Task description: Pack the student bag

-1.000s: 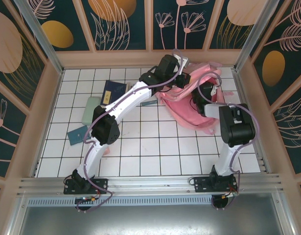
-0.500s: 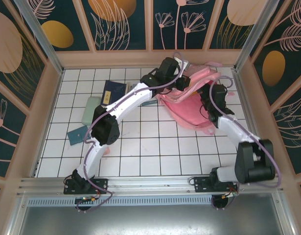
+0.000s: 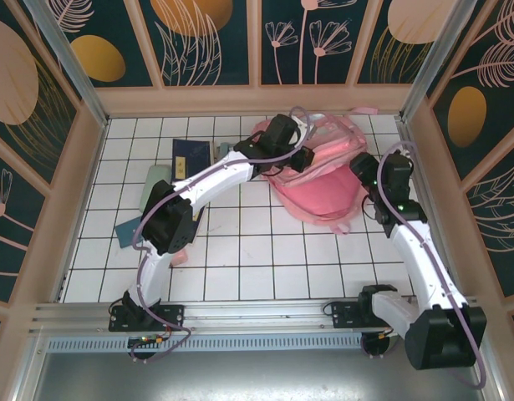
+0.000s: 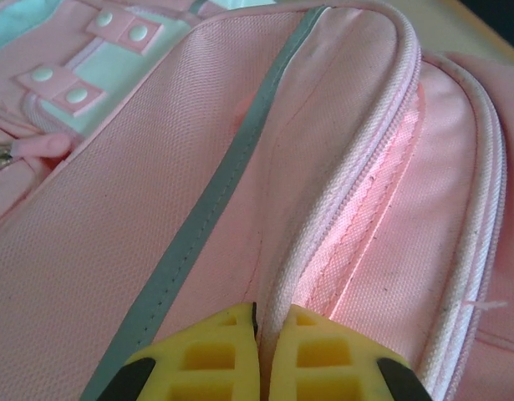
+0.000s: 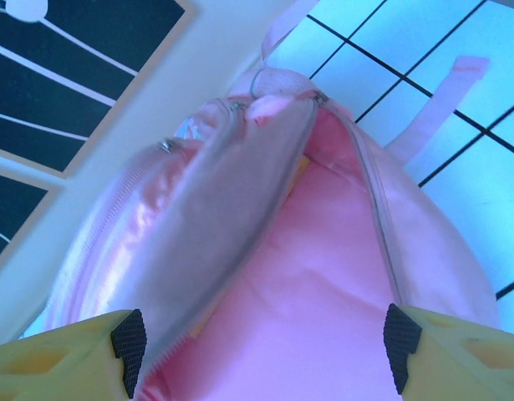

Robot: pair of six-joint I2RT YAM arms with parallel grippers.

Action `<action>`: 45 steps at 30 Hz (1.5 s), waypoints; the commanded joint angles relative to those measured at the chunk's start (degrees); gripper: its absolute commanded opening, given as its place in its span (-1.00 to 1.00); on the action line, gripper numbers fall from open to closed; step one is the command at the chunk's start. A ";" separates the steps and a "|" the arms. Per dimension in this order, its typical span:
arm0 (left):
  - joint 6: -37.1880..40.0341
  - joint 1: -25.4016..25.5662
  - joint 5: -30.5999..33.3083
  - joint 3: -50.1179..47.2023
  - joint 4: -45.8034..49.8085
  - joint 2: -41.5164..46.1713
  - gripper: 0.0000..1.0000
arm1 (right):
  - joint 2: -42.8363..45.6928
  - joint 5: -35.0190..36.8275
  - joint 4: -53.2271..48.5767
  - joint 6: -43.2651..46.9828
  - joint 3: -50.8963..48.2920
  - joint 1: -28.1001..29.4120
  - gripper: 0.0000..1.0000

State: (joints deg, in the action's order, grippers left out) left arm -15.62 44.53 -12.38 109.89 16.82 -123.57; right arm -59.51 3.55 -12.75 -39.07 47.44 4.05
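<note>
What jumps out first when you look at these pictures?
The big pink backpack toward the far right of the white tiled table stands out most. The left pincer is pinched shut on its zipper edge, while the right pincer gapes open at the bag's mouth. Left of it lie a dark blue book and a pale green case.

We see a pink student bag (image 3: pixel 319 180) with a grey strip (image 4: pixel 208 209) and mint patches (image 4: pixel 106 65), on a white table (image 3: pixel 265 251) gridded in dark lines. The walls (image 3: pixel 215 42) are dark teal with peach leaves and orange ovals. One book (image 3: pixel 190 154) is navy.
</note>
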 commanded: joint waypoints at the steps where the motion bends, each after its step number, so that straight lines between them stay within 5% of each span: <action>1: 0.68 -1.03 4.57 -3.07 -0.38 3.92 -1.00 | -5.96 -0.49 -0.72 6.95 6.44 -0.43 0.55; 5: 1.72 -1.03 5.16 -6.08 -0.03 5.24 -0.94 | -20.37 -2.43 -5.37 12.33 17.82 -0.70 0.57; 8: 1.46 -1.05 5.37 -7.17 1.29 5.86 -0.33 | -29.01 -4.26 -7.55 15.24 23.22 -0.80 0.56; 11: -0.05 -1.05 6.74 -9.09 1.59 7.19 -0.18 | -33.02 -5.00 -6.28 16.89 24.05 -0.61 0.55; 16: -6.18 -1.26 13.10 -16.77 -0.66 11.12 0.40 | -38.44 -3.70 -7.16 17.09 24.81 -0.44 0.55; 21: -15.87 -4.37 12.50 -27.25 -6.84 15.00 0.40 | -39.45 -4.44 -5.94 15.73 20.91 1.06 0.39; 30: -24.88 -10.84 12.73 -28.61 -8.34 7.77 0.16 | -35.17 -4.77 -4.83 14.00 8.03 6.53 0.00; 33: -25.77 -11.73 11.78 -26.38 -8.45 3.96 0.10 | -32.42 -5.69 -5.45 13.03 3.91 8.01 -0.13; 45: -24.34 -12.01 4.97 -9.23 -6.98 -9.97 0.00 | -19.24 -9.61 -5.10 0.95 -7.91 23.44 -0.11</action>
State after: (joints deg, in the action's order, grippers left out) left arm -39.75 32.08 -3.66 96.77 9.58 -129.73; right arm -79.59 -0.99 -14.33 -34.09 41.19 23.33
